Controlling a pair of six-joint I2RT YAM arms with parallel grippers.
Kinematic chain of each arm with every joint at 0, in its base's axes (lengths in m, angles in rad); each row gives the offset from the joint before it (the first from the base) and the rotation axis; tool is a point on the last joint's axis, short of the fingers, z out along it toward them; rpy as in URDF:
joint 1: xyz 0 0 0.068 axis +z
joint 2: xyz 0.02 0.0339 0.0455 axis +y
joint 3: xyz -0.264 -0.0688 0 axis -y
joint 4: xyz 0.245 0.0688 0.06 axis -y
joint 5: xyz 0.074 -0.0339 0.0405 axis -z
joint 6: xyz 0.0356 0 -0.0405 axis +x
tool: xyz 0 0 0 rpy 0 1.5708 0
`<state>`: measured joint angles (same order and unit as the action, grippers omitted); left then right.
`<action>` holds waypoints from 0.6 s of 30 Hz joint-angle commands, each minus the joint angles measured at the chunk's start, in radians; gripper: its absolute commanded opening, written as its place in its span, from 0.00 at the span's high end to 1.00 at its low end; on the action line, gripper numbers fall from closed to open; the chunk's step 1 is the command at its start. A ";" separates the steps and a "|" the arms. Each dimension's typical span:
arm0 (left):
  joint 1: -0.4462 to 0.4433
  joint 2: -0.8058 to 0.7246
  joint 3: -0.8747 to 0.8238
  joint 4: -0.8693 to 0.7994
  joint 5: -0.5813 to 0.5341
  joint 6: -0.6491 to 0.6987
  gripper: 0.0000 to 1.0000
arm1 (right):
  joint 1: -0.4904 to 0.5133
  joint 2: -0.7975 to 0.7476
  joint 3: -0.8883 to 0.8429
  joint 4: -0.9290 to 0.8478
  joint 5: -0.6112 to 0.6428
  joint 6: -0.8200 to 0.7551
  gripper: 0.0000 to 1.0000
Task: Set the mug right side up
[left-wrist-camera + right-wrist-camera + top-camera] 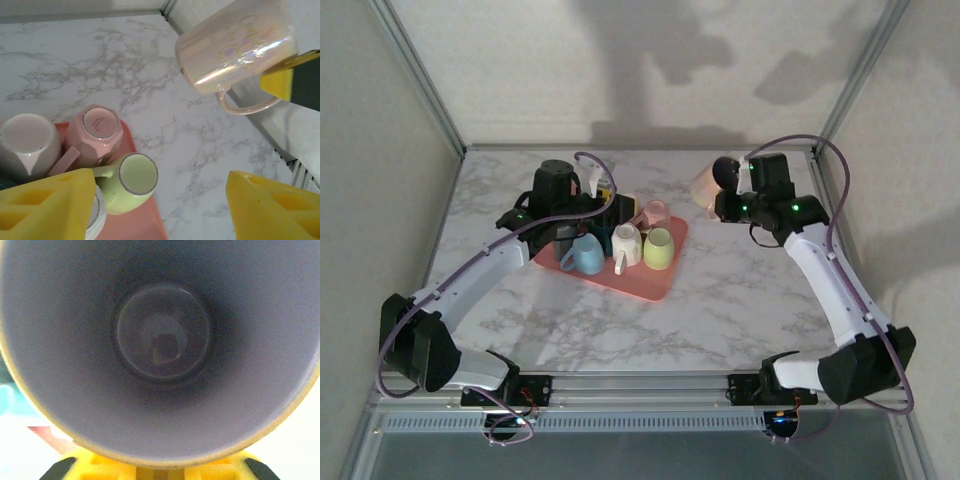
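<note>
A pearly pink mug (pixel 703 185) hangs in the air over the back right of the table, with my right gripper (pixel 722 197) shut on its rim. It lies roughly on its side. The left wrist view shows this mug (pixel 235 47) with its handle pointing down and a yellow pad (pixel 277 82) of the right gripper at its rim. The right wrist view looks straight into the mug's mouth (pixel 160 345), with the right gripper (pixel 160 472) below. My left gripper (pixel 608 212) stands open over the tray, and nothing sits between the jaws of the left gripper (pixel 160 200).
A pink tray (pixel 640 285) in the table's middle carries a blue mug (pixel 582 255), a white mug (pixel 625 245), a green mug (pixel 658 248) and a pink mug (pixel 657 212). The green mug (pixel 127 182) and pink mug (pixel 95 132) stand bottom up. Frame posts rise at the back corners.
</note>
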<state>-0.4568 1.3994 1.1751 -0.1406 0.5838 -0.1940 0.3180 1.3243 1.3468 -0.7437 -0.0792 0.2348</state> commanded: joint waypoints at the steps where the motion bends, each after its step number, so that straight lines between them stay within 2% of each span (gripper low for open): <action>1: -0.009 0.017 0.050 -0.017 0.016 0.071 0.31 | -0.014 0.046 0.110 -0.009 0.095 -0.074 1.00; 12: -0.034 0.089 0.062 0.035 0.014 0.090 0.32 | -0.078 0.265 0.216 0.016 0.282 -0.139 1.00; 18: -0.043 0.114 0.066 0.056 0.014 0.093 0.32 | -0.122 0.380 0.253 0.110 0.295 -0.187 1.00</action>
<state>-0.4908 1.5063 1.2072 -0.1299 0.5846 -0.1257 0.2131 1.6825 1.5291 -0.7742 0.1677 0.0940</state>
